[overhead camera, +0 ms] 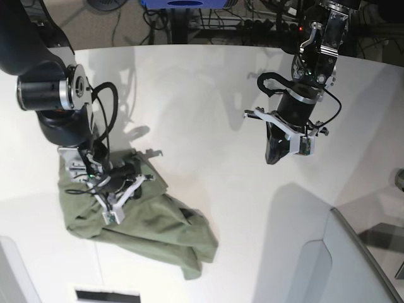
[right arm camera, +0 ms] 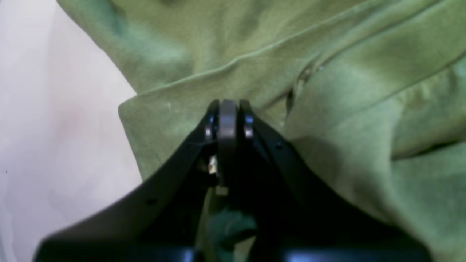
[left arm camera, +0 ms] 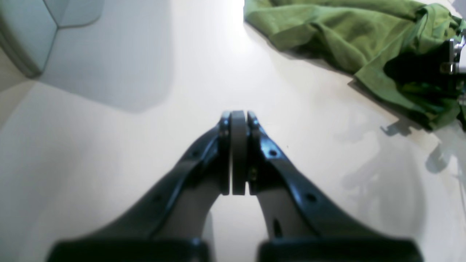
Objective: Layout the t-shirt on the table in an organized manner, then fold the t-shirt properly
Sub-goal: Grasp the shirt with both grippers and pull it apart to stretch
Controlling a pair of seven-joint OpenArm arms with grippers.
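Observation:
The olive-green t-shirt [overhead camera: 148,221] lies crumpled on the white table [overhead camera: 202,101], at the left near the front in the base view. My right gripper [overhead camera: 130,173] is down on the shirt's upper part. In the right wrist view its tips [right arm camera: 227,109] are shut at a folded hem of the t-shirt [right arm camera: 346,91], with cloth bunched beneath them. My left gripper [overhead camera: 273,158] hangs above bare table at the right, well away from the shirt. Its pads are pressed together on nothing [left arm camera: 239,116], and the t-shirt [left arm camera: 327,32] shows at the upper right of its view.
A grey translucent panel [overhead camera: 353,265] covers the table's front right corner and also shows in the left wrist view [left arm camera: 43,32]. Cables and equipment lie beyond the far edge. A black strip [overhead camera: 107,295] sits at the front edge below the shirt.

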